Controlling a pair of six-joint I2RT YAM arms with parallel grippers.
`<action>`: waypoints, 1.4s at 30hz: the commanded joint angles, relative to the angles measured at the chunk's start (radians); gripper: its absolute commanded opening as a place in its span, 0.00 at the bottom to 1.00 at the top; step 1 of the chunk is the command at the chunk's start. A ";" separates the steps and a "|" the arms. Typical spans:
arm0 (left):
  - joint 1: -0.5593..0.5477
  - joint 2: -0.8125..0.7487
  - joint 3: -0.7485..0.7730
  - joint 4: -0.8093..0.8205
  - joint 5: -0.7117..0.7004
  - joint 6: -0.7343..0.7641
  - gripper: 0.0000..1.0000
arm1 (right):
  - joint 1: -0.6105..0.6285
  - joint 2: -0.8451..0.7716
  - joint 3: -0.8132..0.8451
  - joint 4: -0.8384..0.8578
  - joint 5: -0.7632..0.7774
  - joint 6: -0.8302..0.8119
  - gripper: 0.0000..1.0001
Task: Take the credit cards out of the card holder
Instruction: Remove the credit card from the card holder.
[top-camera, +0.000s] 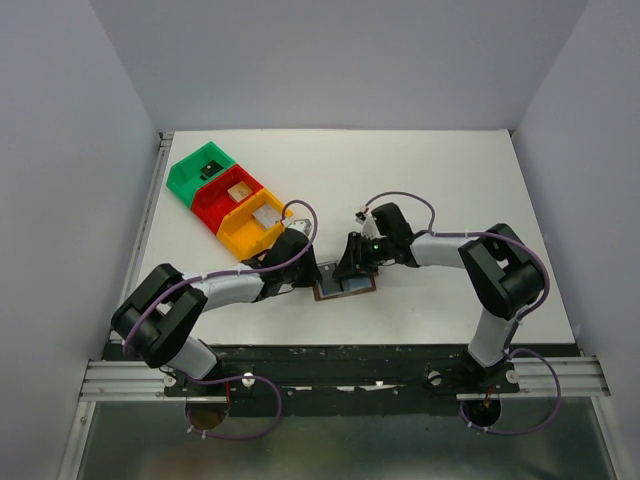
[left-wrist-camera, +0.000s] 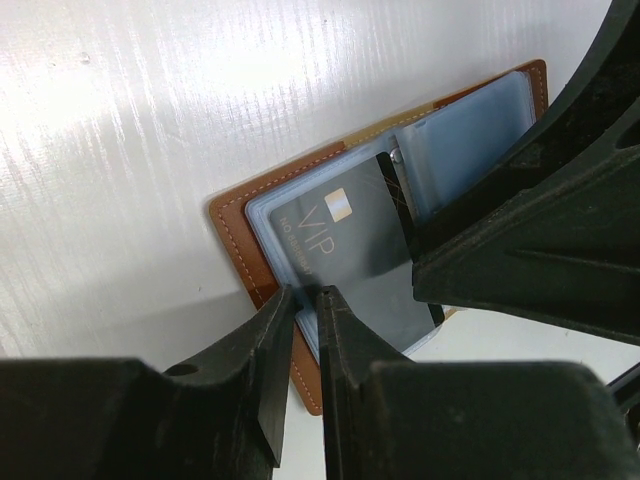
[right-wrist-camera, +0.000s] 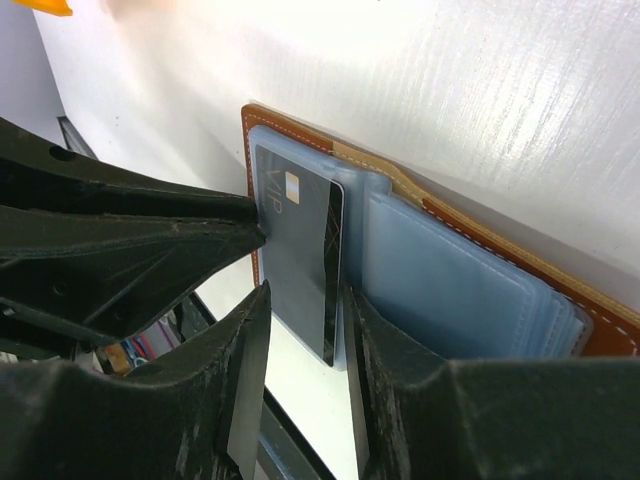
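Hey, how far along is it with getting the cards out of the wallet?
Done: the card holder lies open. In hand: the left gripper pinches its edge, and the right gripper straddles the black card, which is not yet out of its pocket. Left: no card lies loose in any view.

From overhead, the left end effector (top-camera: 313, 277) and right end effector (top-camera: 347, 273) cover most of the card holder (top-camera: 352, 286); its black card can be made out between them. The right one hides one end of the black card (left-wrist-camera: 345, 240), and I can't tell whether its fingers (right-wrist-camera: 245, 380) press it. The holder's far corner is cut off in the right wrist view.
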 joint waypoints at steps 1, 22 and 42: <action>-0.009 -0.012 -0.020 -0.022 -0.022 -0.004 0.28 | -0.007 -0.011 -0.027 0.076 -0.039 0.034 0.42; -0.010 0.017 -0.013 -0.001 -0.006 0.002 0.28 | -0.007 0.055 -0.028 0.115 -0.087 0.053 0.41; -0.009 0.005 -0.025 -0.001 -0.018 -0.009 0.29 | -0.009 0.078 -0.025 0.076 -0.058 0.014 0.42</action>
